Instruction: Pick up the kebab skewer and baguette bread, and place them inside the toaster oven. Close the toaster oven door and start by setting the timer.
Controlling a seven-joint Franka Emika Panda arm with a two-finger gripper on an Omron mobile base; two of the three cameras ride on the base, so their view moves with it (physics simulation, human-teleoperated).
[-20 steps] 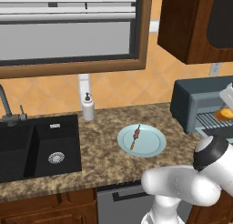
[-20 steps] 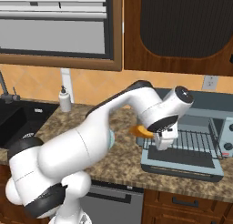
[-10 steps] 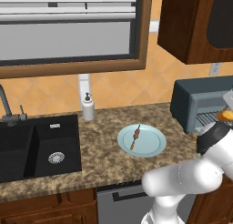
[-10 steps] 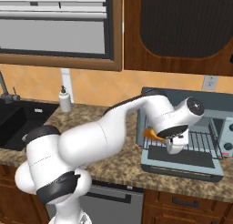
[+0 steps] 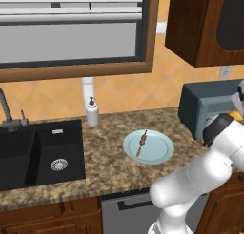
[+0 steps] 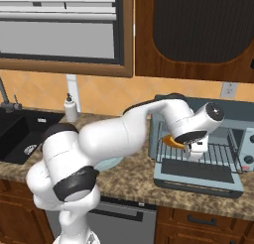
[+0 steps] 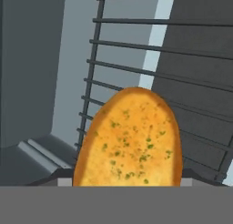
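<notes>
Half baguette bread (image 7: 129,139) visible; tool (image 6: 192,150) fingertips hidden.

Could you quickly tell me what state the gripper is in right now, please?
Gripper: shut on the baguette bread, carrying it over the wire rack of the open toaster oven.
</notes>
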